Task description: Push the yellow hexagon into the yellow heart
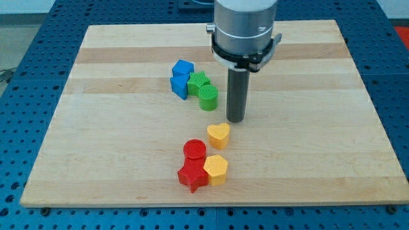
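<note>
The yellow hexagon (216, 168) lies near the view's bottom, touching the red star (192, 176) on its left. The yellow heart (218, 135) lies a short way above it, with a small gap between them. My tip (236, 120) rests on the board just above and to the right of the yellow heart, close to it but apart. The tip is well above the hexagon.
A red cylinder (194, 151) sits above the red star. Up and to the left are two blue blocks (181, 78), a green block (199, 82) and a green cylinder (208, 98), clustered to the left of the rod. The wooden board (319, 128) lies on a blue perforated table.
</note>
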`<state>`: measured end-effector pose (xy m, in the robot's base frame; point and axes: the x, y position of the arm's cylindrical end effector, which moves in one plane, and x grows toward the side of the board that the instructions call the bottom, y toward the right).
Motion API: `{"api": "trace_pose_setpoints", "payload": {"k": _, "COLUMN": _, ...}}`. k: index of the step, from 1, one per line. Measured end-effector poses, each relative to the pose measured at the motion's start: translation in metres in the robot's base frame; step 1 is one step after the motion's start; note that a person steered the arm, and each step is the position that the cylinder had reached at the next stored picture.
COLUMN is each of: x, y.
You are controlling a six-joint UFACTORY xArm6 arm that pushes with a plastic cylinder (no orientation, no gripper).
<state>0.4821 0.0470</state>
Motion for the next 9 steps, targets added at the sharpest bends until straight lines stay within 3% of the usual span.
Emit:
{"api": "trace_pose_setpoints", "payload": {"k": 1, "x": 0.097, "y": 0.063}}
{"api": "trace_pose_setpoints", "payload": {"k": 2, "x": 0.135, "y": 0.079}}
{"api": "trace_pose_setpoints", "payload": {"k": 3, "x": 0.137, "y": 0.075}}
{"api": "trace_pose_setpoints", "payload": {"k": 5, "x": 0.132, "y": -0.039}}
{"api": "trace_pose_setpoints", "payload": {"k": 6, "x": 0.132, "y": -0.040}}
{"api": "trace_pose_setpoints", "payload": {"k": 7, "x": 0.107, "y": -0.040}}
{"api": "trace_pose_setpoints", "payload": {"k": 9, "x": -0.005, "y": -0.040}}
